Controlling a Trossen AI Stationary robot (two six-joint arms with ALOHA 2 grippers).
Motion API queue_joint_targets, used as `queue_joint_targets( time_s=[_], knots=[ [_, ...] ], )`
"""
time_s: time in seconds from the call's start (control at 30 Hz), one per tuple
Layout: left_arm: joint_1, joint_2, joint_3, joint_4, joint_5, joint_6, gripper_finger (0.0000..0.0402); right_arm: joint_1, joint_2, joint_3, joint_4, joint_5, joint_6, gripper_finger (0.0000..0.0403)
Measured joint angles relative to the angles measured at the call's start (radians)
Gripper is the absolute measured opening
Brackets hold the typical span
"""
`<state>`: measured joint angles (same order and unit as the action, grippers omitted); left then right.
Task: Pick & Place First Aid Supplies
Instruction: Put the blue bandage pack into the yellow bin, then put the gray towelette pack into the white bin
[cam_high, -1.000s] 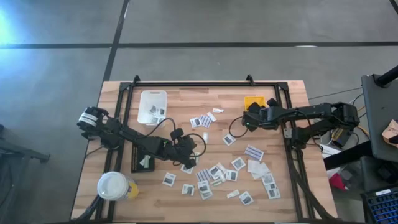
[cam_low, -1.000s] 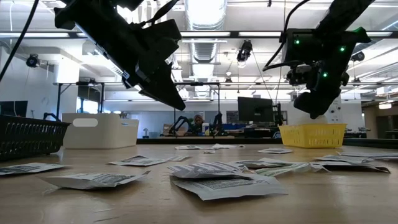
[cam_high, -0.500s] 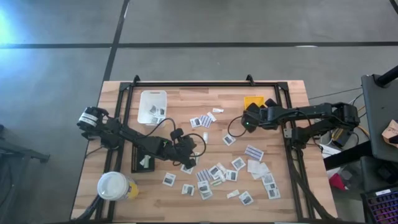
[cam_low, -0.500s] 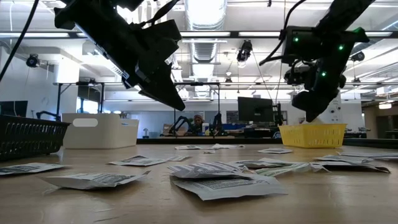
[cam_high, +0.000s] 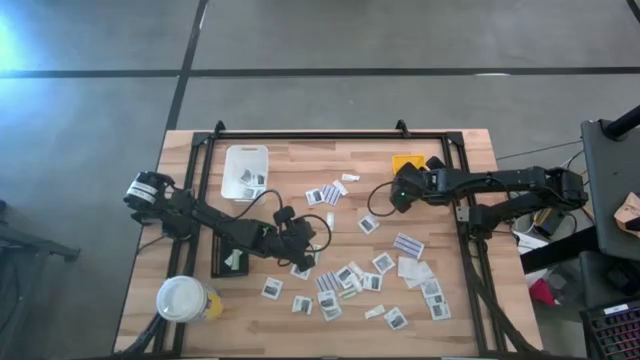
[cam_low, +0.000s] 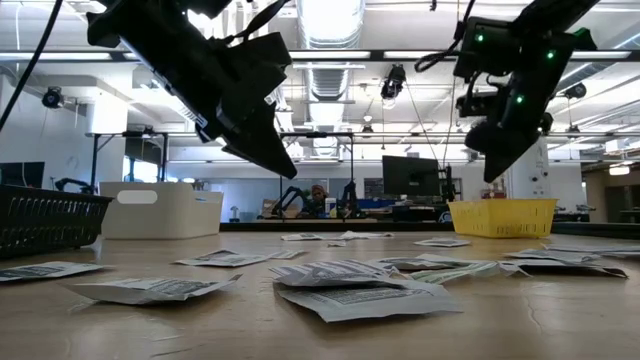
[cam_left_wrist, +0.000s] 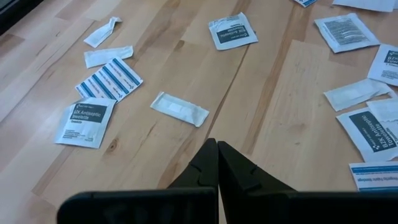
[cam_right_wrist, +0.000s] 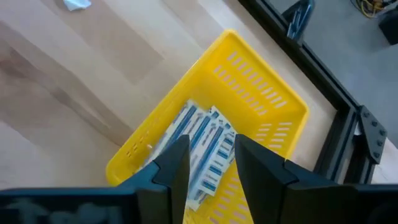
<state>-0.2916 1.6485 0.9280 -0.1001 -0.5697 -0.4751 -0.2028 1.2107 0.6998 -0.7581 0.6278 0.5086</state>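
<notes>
Right gripper (cam_right_wrist: 210, 163) hangs above the yellow basket (cam_right_wrist: 273, 106) at the far right part of the wooden table (cam_high: 290, 170), fingers apart, nothing between them. Striped strips (cam_right_wrist: 202, 146) lie inside the basket, directly under the fingers. In the low view the right gripper (cam_low: 497, 160) sits well clear of the basket rim (cam_low: 503, 216).

Left gripper (cam_left_wrist: 217, 163) is over the table's middle, fingers pressed together, empty. Just ahead of the fingertips a plain white packet (cam_left_wrist: 180, 108) lies flat on the wood; beyond it are a blue-striped strip (cam_left_wrist: 109, 78) and a printed antiseptic packet (cam_left_wrist: 84, 121).

Rest of the first aid supplies (cam_high: 355, 280) are scattered across the middle and near right of the table, mostly white packets with dark patches. White bin (cam_high: 244, 171) at far left holds a few packets; black tray (cam_high: 231, 260) next to the left arm seems to hold one white piece, hard to tell from above. Yellow cup with white lid (cam_high: 183, 299) stands at the near left corner.
</notes>
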Motion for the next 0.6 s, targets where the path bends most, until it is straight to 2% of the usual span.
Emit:
queue_joint_targets(
  time_s=[0.23,0.5,0.6],
  knots=[
    [0.0,0.0,0.0,-0.014,0.0,0.0,0.0,0.008,-0.058,0.0,-0.002,-0.011,0.009,0.0105],
    [0.024,0.0,0.0,-0.083,-0.009,-0.033,0.0,0.067,-0.116,0.0,0.02,-0.149,0.057,0.0085],
    [0.051,0.0,0.0,-0.104,-0.01,-0.038,0.0,0.115,-0.116,0.0,0.049,-0.166,0.08,0.0077]
  ],
)
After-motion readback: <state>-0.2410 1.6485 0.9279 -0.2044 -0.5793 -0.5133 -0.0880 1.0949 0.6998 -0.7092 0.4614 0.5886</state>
